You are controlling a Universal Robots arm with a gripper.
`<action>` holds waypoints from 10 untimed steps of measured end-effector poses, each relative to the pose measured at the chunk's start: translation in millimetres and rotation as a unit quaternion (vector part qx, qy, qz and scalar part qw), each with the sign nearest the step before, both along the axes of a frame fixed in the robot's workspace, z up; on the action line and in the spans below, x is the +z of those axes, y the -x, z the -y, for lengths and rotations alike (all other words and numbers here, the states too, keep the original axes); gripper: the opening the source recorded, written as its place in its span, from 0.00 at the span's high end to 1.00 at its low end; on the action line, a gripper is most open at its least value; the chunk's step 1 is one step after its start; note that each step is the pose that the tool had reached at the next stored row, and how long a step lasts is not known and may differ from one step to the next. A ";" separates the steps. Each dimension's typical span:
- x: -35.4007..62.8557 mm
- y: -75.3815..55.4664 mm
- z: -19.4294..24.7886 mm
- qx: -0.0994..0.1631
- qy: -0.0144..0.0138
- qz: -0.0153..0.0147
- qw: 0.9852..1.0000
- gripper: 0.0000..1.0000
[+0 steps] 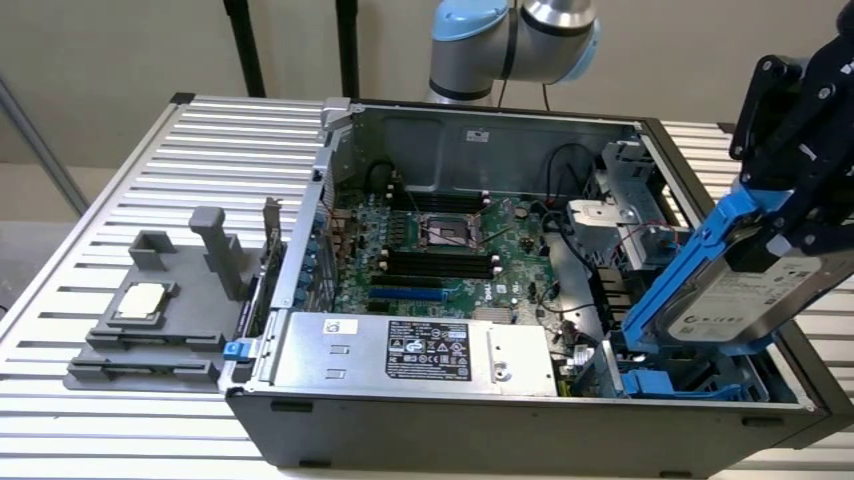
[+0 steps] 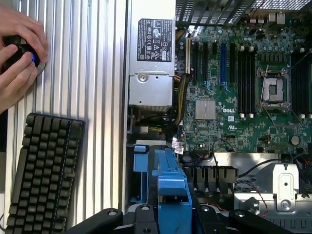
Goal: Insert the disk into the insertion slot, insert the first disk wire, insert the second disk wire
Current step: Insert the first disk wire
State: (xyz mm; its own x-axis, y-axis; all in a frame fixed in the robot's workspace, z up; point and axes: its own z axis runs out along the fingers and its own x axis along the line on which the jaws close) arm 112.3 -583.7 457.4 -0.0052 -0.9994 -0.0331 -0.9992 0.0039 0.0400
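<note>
Nearest the exterior camera: gripper (image 1: pixel 781 222) has the disk (image 1: pixel 747 295) by its blue carrier (image 2: pixel 171 195). The fingers (image 2: pixel 208 217) pinch the carrier's top end from both sides, firm hold as far as I can see.

Disk hangs over the case's near corner on the exterior view's right, directly above the insertion slot (image 1: pixel 674 382). Not seated. Can't tell if the lower edge touches the bay's rim or sits just clear of it.

Orientation: the long axis is close to vertical. Low end points down into the slot, high end points up toward the gripper. White label faces outward to the camera, and the blue rail runs along the edge facing the inside of the case.

My read for doing this step well:
- square the long axis to the bay before pushing, because any tilt could jam the carrier rails against the blue clips
- keep the carrier centred between the bay walls, since the slot looks barely wider than the disk
- go down slowly and straight, no twist in the grip
- watch the loose red and black wires (image 1: pixel 650 243) just behind the disk, near the metal bracket cage (image 1: pixel 627 175)

Also near the camera: the power-supply box (image 1: pixel 420 350) sits beside the slot, well clear of the disk. The motherboard (image 1: pixel 441 245) lies beyond that.
</note>
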 end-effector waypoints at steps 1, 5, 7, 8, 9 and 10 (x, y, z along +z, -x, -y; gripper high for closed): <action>-0.7 0.0 2.1 0.000 -0.001 0.000 1.000 0.68; -3.5 0.0 7.4 0.001 -0.006 0.000 1.000 0.68; -5.0 0.0 8.6 0.001 -0.006 0.000 1.000 0.68; -5.4 0.0 8.9 0.002 -0.006 0.000 1.000 0.68; -5.7 0.2 9.0 0.002 -0.006 0.000 1.000 0.68; -6.2 0.5 9.0 0.003 -0.006 0.000 1.000 0.68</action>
State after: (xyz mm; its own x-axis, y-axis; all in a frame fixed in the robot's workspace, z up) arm 111.8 -592.6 451.2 0.0013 -0.9990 -0.0448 -0.9992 -0.0031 0.0401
